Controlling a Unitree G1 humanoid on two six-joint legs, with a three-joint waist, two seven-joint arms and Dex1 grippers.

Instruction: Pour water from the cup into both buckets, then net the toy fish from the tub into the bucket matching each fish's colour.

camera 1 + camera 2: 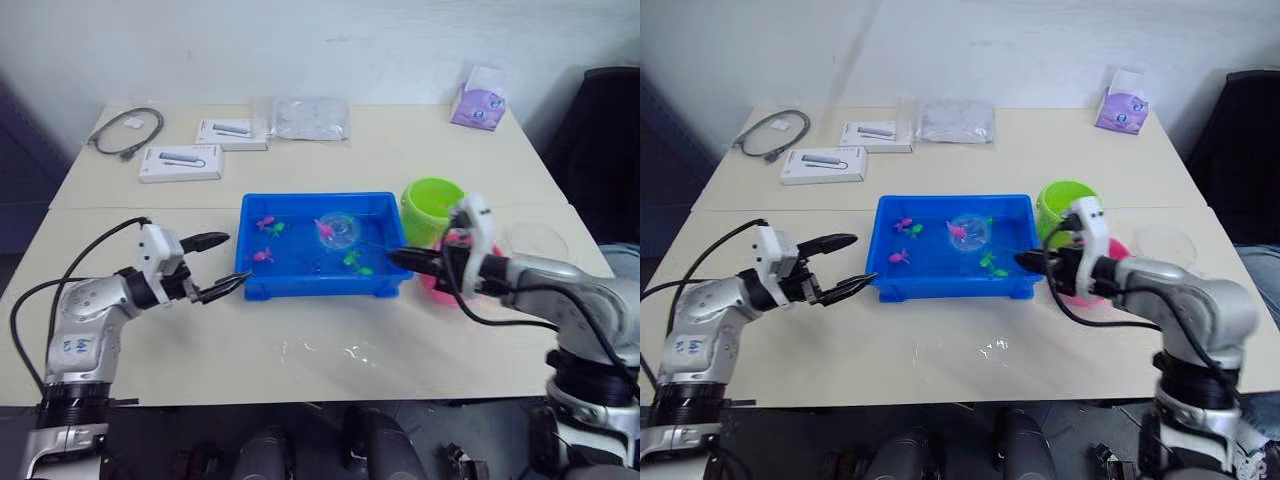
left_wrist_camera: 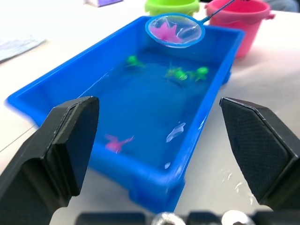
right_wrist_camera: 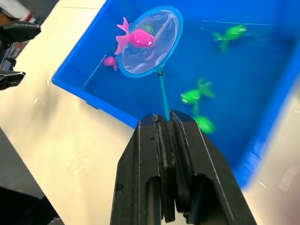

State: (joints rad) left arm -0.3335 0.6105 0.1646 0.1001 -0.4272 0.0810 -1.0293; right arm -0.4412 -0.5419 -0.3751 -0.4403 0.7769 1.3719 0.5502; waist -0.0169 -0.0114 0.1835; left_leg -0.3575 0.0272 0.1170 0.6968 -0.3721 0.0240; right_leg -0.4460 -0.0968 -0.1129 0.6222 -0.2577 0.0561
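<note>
Bright blue and shallow, the rectangular plastic tub point(image 1: 322, 245) is sitting mid-table in the left eye view, with the lime green plastic bucket point(image 1: 432, 207) just beside its right end and the pink plastic bucket point(image 1: 441, 283) nearer the robot, mostly hidden behind the right gripper point(image 1: 398, 259). That gripper is pinching the thin stick of the small round blue-rimmed mesh net point(image 1: 338, 229), which is hanging over the tub with 1 magenta-pink toy fish point(image 1: 325, 231) in it. The wide clear plastic measuring cup point(image 1: 535, 242) is standing at the right. The left gripper point(image 1: 221, 265) is waiting wide open and empty beside the tub's left end.

In the left wrist view, its 2 black fingers point(image 2: 63, 145) are standing well apart, framing the tub, where 3 green fish point(image 2: 178, 73) and 1 pink fish point(image 2: 115, 143) are lying in the water.

In the right wrist view, the fingers point(image 3: 176, 183) are pressing together on the stick, the netted fish lying against the hoop's rim.
</note>
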